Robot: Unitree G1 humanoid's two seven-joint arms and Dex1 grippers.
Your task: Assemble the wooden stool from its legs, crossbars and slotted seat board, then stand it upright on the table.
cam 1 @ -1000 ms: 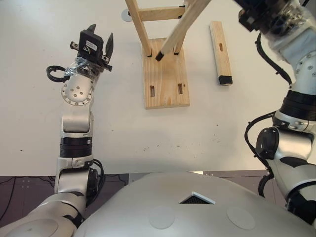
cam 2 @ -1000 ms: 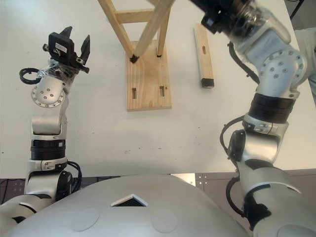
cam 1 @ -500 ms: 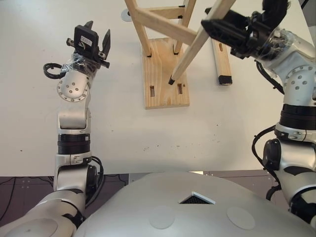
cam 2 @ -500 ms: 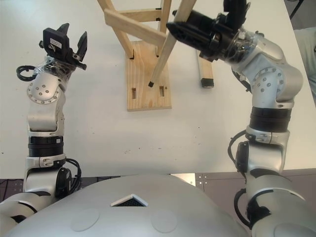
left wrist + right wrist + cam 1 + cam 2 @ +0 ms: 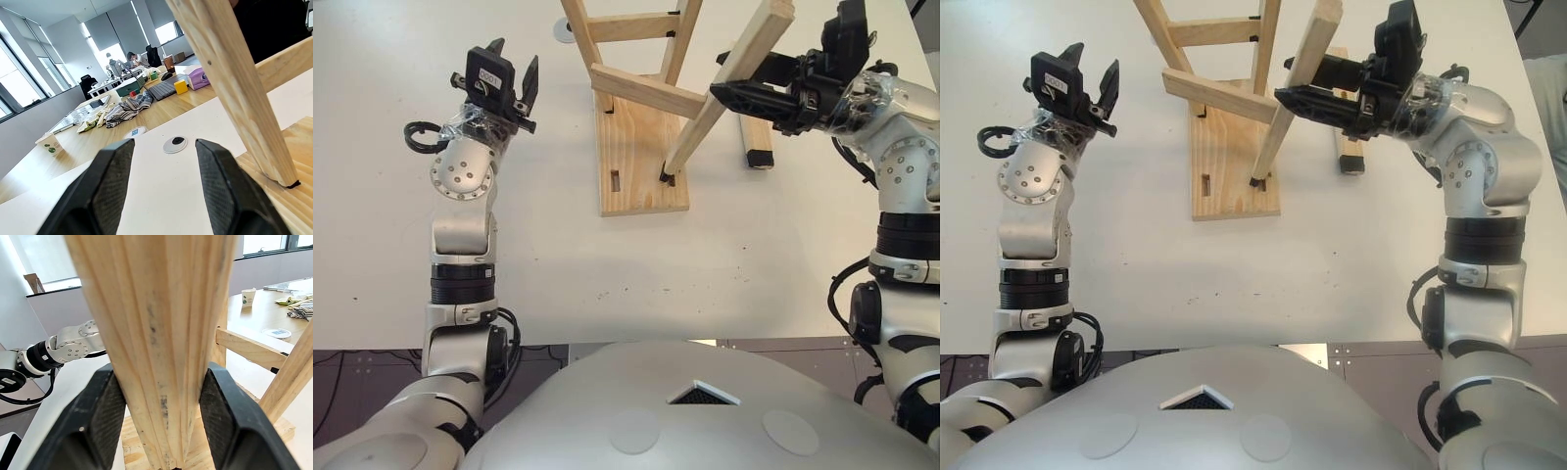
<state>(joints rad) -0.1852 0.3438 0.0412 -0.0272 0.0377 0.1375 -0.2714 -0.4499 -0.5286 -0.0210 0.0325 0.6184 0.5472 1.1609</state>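
- The right hand (image 5: 729, 90) was clamped on a tilted pale wooden leg (image 5: 697, 132), its black tip at the near right slot (image 5: 668, 178) of the flat wooden seat board (image 5: 636, 196) on the white surface (image 5: 724, 255) — pushed at that slant, it could jam or lever the board up.
- Its crossbar (image 5: 641, 88) could knock the upright far-left leg (image 5: 582, 39).
- The left hand (image 5: 514, 61) hovered open and empty beside the board, bracing nothing.
- Far slots held legs; the near left slot (image 5: 615, 180) was bare — whether the tip was seated, I could not tell.

office desks (image 5: 146, 110) | black chair (image 5: 87, 82) | large windows (image 5: 19, 73) | grey wall (image 5: 29, 142) | daylight
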